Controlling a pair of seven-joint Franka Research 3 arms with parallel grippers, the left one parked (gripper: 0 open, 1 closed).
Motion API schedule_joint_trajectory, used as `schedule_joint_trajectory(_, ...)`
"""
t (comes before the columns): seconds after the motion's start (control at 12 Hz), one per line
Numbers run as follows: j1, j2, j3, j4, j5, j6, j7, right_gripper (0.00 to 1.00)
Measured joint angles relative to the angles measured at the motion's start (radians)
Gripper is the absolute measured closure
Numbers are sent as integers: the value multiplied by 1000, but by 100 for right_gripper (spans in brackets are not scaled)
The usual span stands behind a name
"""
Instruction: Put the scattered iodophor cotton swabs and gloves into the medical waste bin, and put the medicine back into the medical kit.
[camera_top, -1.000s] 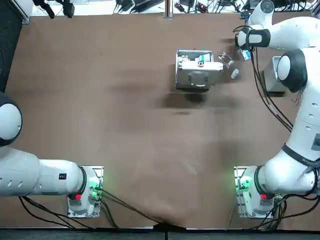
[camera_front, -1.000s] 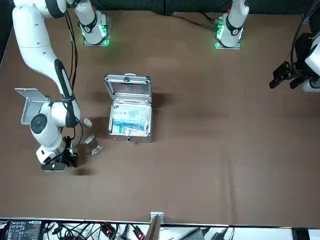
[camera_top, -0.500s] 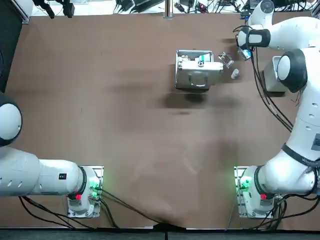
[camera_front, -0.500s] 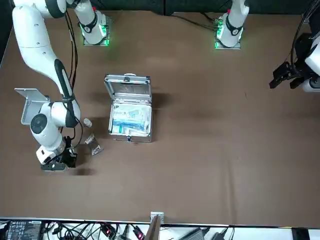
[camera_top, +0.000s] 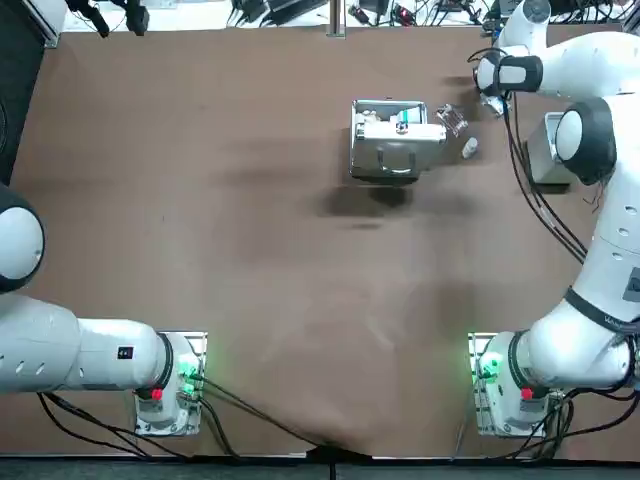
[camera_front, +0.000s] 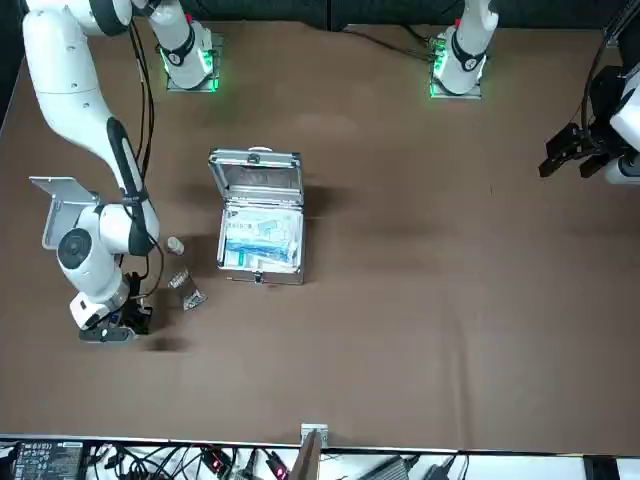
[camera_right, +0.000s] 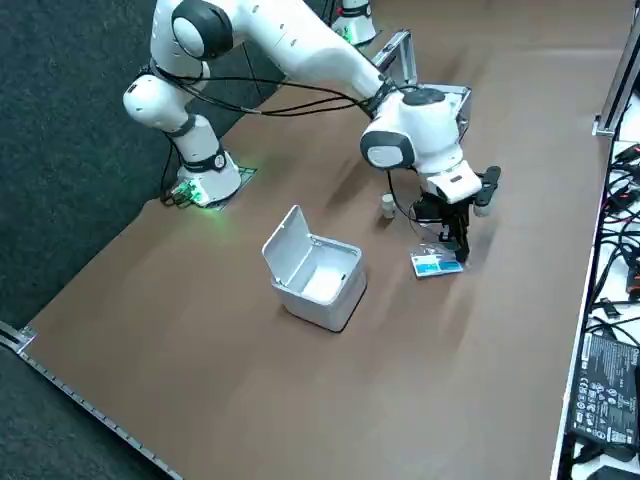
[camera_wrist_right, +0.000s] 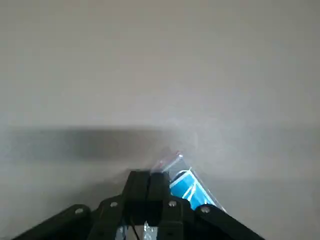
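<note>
End effector (camera_wrist_right: 147, 175) on your right arm is way out at the far end of the surface (camera_top: 250, 250), past the medical kit (camera_top: 385, 140) and out toward the robot's right. Its fingers are pinched tight together, and you can see the clear edge of a blue-and-white packet (camera_right: 437, 264) poking out at the tips, so it looks clamped on that packet, with the blue printed part sticking out to one side. From the right side view the packet sits low, just off the surface or grazing it, can't tell which. The kit is open, lid up, with blue-and-white packets inside. Between the kit and the end effector you've got a small white bottle (camera_top: 469, 147) and a crinkly clear packet (camera_top: 452, 120) lying loose. The white waste bin (camera_right: 315, 270) sits with its flip lid up, off at the robot's right edge, near the arm.
</note>
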Motion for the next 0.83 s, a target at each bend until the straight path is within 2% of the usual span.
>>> schedule_joint_trajectory(0.17,-7,-47,0,19,0,-92,0,99)
schedule_joint_trajectory(0.58,-16,-248,0,32,0,-353,0,99)
schedule_joint_trajectory(0.83,-57,-326,-4,24,0,-503,-58,99)
